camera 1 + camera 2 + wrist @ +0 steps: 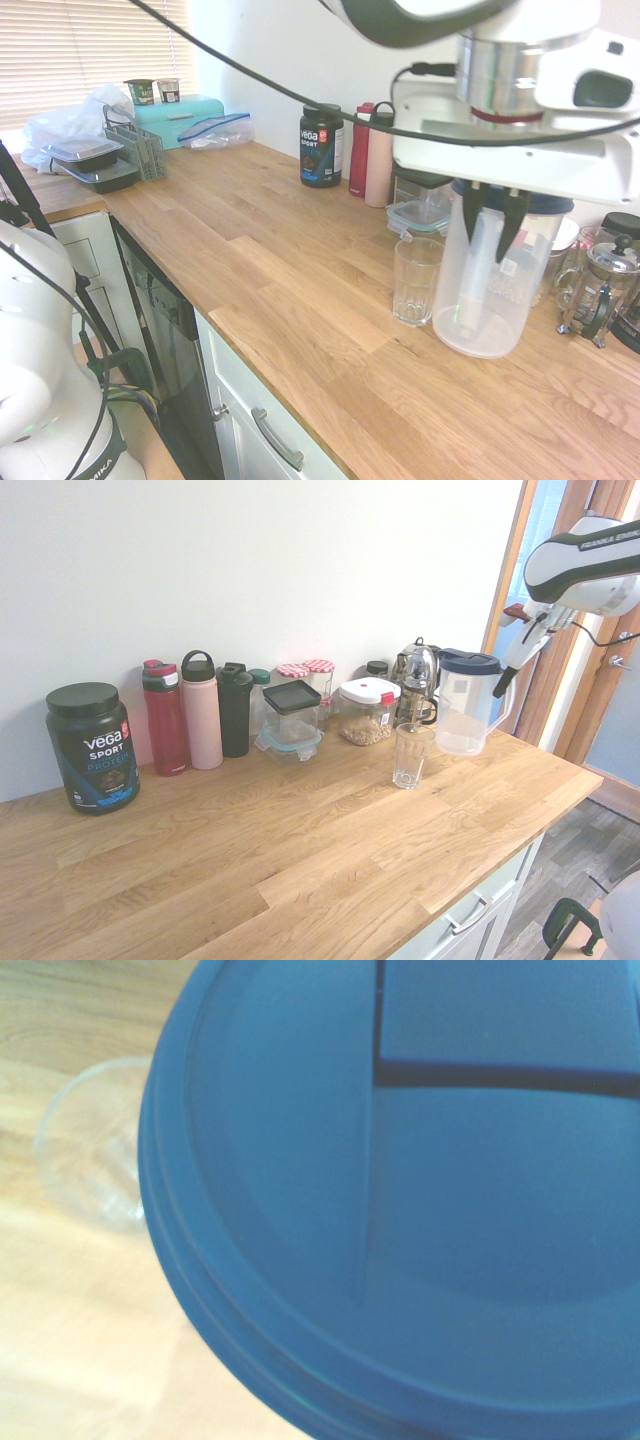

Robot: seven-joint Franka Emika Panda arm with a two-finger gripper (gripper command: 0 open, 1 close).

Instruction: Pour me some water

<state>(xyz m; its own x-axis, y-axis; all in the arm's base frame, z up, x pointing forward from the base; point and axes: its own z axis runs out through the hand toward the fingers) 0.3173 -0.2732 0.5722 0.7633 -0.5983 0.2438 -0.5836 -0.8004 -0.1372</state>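
The clear plastic pitcher with a dark blue lid [468, 702] was held upright above the wooden bench [300, 850], toward the bench's back edge and near the end by the doorway. In the wrist view its blue lid [400, 1210] filled most of the picture. Just beside the pitcher, a little nearer the front edge and apart from it, stood the empty ribbed drinking glass [411, 755], upright.

The gripper [508, 680] hung at the pitcher's handle side, pointing steeply down, its dark fingers [510, 225] drawn together. In the first exterior view they crossed in front of the pitcher's upper wall just under the lid; they pinched the handle.

Behind the pitcher, against the wall, stood a glass and metal French press [417, 685]. Along the back edge from there came a clear food box with a white lid and red clip [366, 710], two jars with red checked lids [308, 676], a square glass container with a dark lid [291, 720], a black bottle [235, 708], a pink bottle with a black cap [201, 710], a dark red bottle [164, 718] and a black tub of Vega Sport protein powder [92, 746].
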